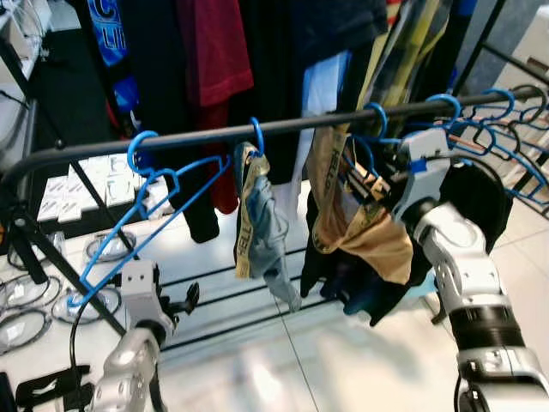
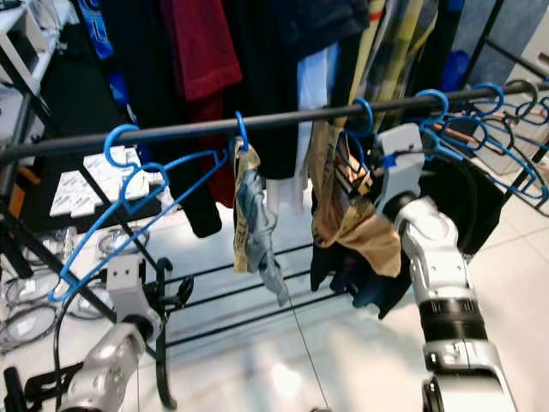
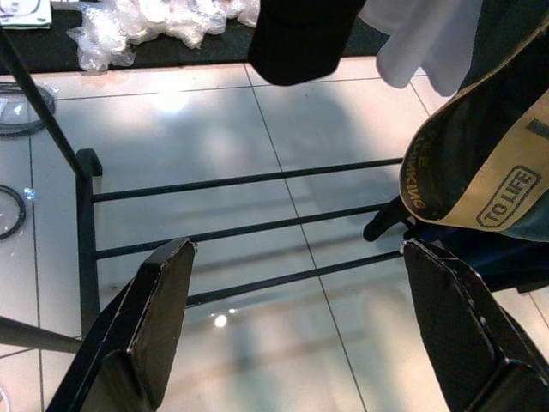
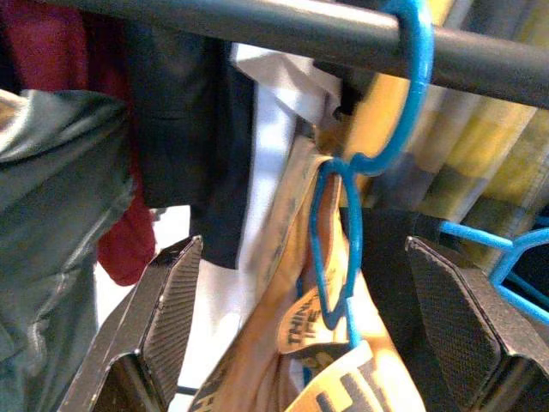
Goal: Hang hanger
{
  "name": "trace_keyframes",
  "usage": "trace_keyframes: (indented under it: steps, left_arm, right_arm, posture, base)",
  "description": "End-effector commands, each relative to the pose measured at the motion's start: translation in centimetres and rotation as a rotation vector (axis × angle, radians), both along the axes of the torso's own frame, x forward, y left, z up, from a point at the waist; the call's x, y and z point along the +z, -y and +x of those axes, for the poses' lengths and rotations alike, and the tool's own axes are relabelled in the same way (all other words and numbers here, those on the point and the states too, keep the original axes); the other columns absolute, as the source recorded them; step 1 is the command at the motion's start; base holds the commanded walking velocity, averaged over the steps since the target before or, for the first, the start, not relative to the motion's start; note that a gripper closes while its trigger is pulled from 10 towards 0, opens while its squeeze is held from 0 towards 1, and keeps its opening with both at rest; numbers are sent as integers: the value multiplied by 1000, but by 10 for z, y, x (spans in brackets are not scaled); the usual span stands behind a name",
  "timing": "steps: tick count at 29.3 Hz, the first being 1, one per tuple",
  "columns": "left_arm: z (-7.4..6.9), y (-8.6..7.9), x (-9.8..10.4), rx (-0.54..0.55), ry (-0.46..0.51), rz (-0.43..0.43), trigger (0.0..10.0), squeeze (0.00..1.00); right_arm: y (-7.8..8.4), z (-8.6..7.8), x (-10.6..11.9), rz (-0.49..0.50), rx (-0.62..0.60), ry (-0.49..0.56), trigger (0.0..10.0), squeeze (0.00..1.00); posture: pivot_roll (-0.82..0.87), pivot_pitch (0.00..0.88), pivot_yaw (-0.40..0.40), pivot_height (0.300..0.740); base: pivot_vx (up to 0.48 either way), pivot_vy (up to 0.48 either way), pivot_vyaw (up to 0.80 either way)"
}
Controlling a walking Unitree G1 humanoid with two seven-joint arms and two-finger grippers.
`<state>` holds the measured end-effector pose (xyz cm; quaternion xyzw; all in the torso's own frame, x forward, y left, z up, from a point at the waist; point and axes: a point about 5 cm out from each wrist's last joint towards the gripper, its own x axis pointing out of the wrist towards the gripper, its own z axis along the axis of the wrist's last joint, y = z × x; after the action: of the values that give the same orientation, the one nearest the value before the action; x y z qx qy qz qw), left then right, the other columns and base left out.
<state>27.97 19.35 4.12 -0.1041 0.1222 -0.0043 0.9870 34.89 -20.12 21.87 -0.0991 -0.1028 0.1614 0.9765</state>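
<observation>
At frame centre-right, a blue hanger (image 4: 403,103) carrying tan clothing (image 1: 364,232) is already hooked over the black rail (image 1: 283,127). The right gripper (image 4: 300,283) is spread wide around its neck, gripping nothing, apparently freed for withdrawal. At lower left, the left gripper (image 3: 300,309) is spread wide and empty above floor tiles (image 3: 214,112).

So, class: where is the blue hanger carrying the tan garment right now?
The blue hanger hangs hooked over the black rail, right of centre in the eye views, just left of the raised right gripper, whose open fingers flank its neck.
</observation>
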Motion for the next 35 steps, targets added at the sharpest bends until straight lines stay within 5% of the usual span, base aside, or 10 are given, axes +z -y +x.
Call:
trace_keyframes:
  steps: [1,6,19,35]
  left_arm:
    - [-5,-4,-9,5,-45,29,10000,0]
    - [-6,-2,-9,-7,-31,41,10000,0]
    - [-13,-8,1,2,40,87,10000,0]
    - [-27,-6,-22,-34,-66,112,10000,0]
  right_arm:
    - [-4,-3,2,17,14,19,10000,0]
    - [-12,-10,1,34,4,45,10000,0]
    - [-35,-62,-42,104,40,-34,10000,0]
    - [-48,-69,-41,110,71,-43,10000,0]
  posture:
    - [-102,141,14,740]
    - [-101,143,13,740]
    - [-103,152,3,740]
    - [-98,148,5,740]
  base:
    - [0,0,0]
    - [0,0,0]
    - [0,0,0]
    - [0,-357,0]
